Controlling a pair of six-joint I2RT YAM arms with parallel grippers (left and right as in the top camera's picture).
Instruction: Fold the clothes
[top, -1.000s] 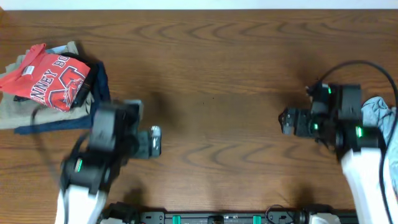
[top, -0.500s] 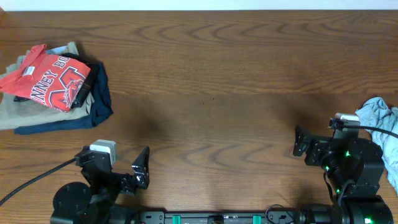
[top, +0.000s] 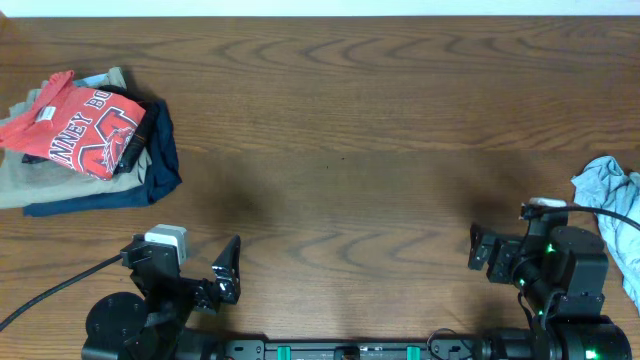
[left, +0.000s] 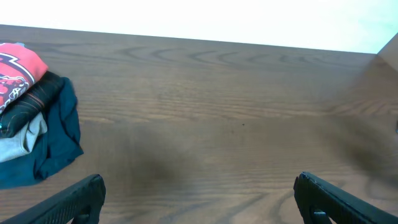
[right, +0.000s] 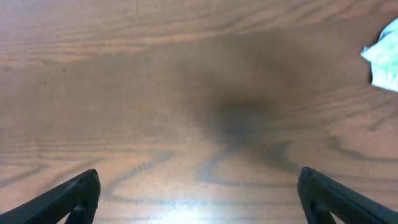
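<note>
Red T-shirt (top: 78, 125) folded atop pile (top: 100, 195), far left; left gripper (left: 199, 180) and right gripper (right: 199, 173) both spread apart, empty

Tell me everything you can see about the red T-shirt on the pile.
The coral-red T-shirt lies folded and slightly rumpled at the far left of the table. It looks like soft fabric, with white-and-dark block lettering facing up and a small neck label showing. It rests on a beige garment and a navy garment.

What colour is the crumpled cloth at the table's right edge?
The cloth is light blue-grey; clearest overhead.
</note>
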